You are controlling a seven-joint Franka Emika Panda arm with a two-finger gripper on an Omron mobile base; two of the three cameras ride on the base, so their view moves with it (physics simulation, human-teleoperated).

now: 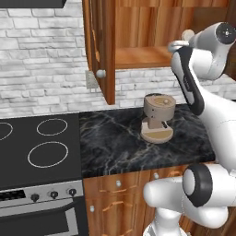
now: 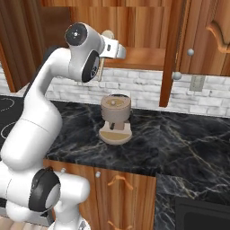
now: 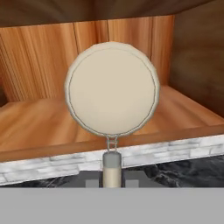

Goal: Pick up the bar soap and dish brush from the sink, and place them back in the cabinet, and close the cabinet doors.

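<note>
The dish brush (image 3: 112,89) fills the middle of the hand view, its round cream head facing me and its thin handle running down between my fingertips. My gripper (image 3: 112,181) is shut on that handle. It holds the brush in front of the open cabinet (image 3: 39,127), about level with the inner shelf (image 1: 138,57). From the base views the brush head (image 1: 187,35) (image 2: 108,35) shows beside my hand. Both cabinet doors (image 1: 103,50) (image 2: 173,49) stand swung open. The black recess at the lower right looks like the sink (image 2: 202,214). The bar soap is out of view.
A tan coffee machine (image 1: 158,117) (image 2: 116,117) stands on the dark marbled counter (image 2: 179,143) below the cabinet. A stove (image 1: 41,143) lies to the left. A closed wall cabinet door (image 2: 211,36) is at the right. A wall outlet (image 2: 196,82) sits in the brick.
</note>
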